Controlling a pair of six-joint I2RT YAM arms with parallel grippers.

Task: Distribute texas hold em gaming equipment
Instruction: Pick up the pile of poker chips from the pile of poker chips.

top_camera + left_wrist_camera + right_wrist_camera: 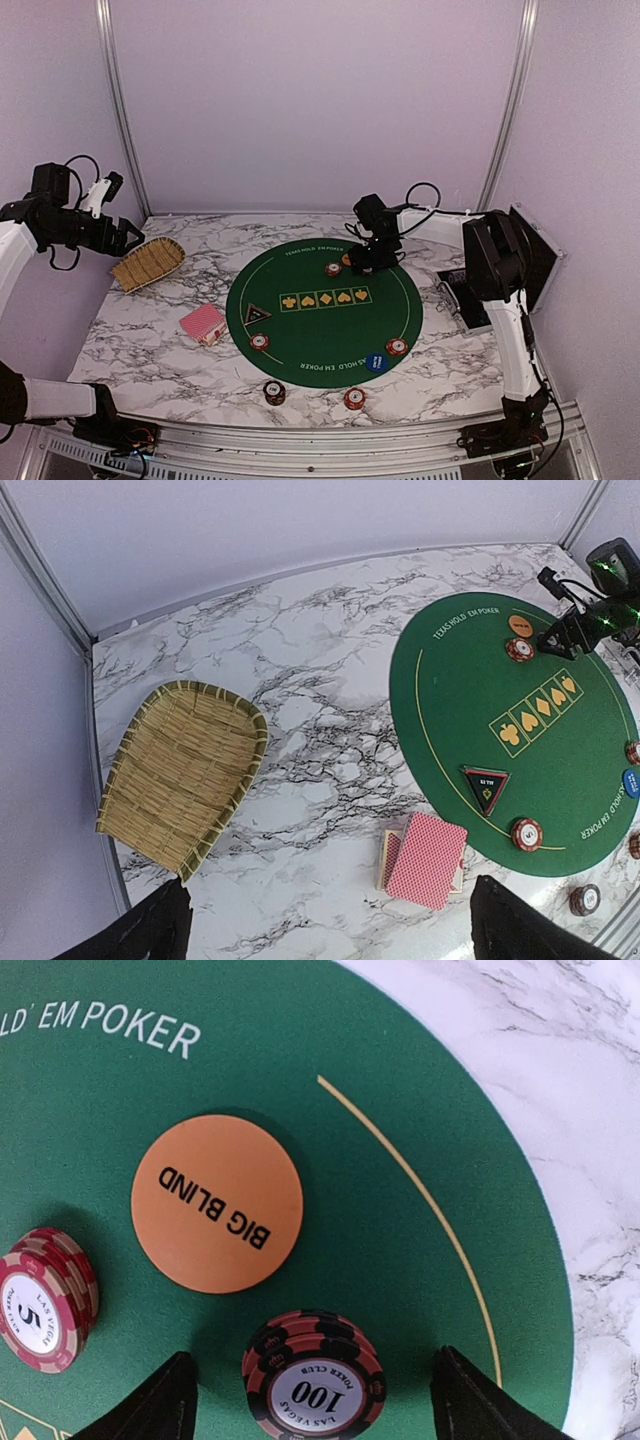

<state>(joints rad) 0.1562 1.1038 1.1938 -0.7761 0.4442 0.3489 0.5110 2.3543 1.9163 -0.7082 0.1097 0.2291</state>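
On the round green poker mat (320, 335), my right gripper (362, 262) (312, 1365) hangs open at the far edge. A stack of red-and-black "100" chips (315, 1380) stands free between its fingers, with a gap on each side. An orange "BIG BLIND" button (217, 1203) and a red "5" chip stack (45, 1298) lie just left of it. The pink-backed cards (203, 324) (425, 858) lie left of the mat. A black-and-red triangular marker (257, 314) and a blue button (376, 362) rest on the mat. My left gripper (130, 238) (330, 920) is raised at the far left, open and empty.
A tan woven basket (148, 262) (180, 775) lies at the back left. A black hinged case (468, 292) stands open at the right edge. Red chips sit on the mat (260, 342) (397, 347), and two more chip stacks (274, 391) (354, 398) on the marble near the front.
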